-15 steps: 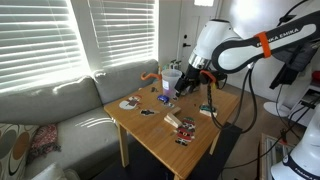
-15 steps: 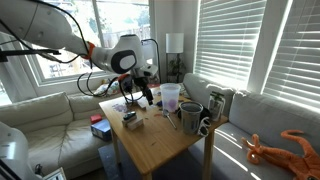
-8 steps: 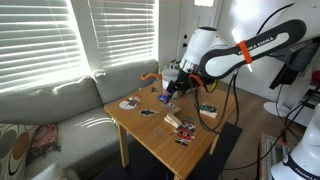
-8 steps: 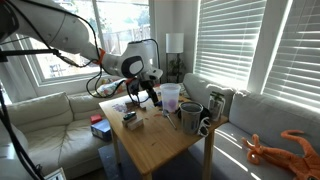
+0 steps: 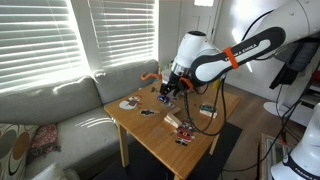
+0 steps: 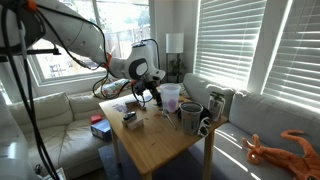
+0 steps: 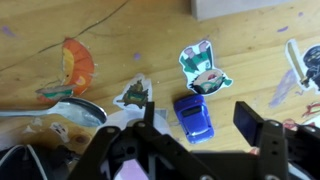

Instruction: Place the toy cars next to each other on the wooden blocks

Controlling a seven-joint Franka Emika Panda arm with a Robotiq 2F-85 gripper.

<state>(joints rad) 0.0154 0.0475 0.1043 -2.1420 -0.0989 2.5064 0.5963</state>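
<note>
**Wrist view: claw spread over the blue car, nothing gripped yet**

The blue toy car lies flat on the table, its length running slightly slantwise in the wrist view. The gripper hangs right above it with jaws apart. The car sits in the gap, roughly midway between the fingers, and nothing is clamped.

Just beyond the car lies a teal-and-white sticker. Farther off to one side are a green cut-out, a metal spoon and an orange cut-out. A pale slab shows at the frame's edge well past the car. It may be one of the wooden blocks, but too little of it shows to tell. The dark car shows only in the exterior views, resting on a small wooden block.

In both exterior views the gripper is low over the table, with the cups standing near the spot where the car lies.

The step in hand looks to be the pick-up of the blue car.

- Stay lined up so the car sits midway in the gap. Otherwise one finger will likely nudge it as the jaws close.
- A small wrist twist would square the pads to the car's long sides, so they close across its narrow body.
- Come down low enough to catch the body rather than the roof, since a small smooth toy probably squirts out of a high pinch.
- Close gently and lift straight up, clear of the sticker.
</note>
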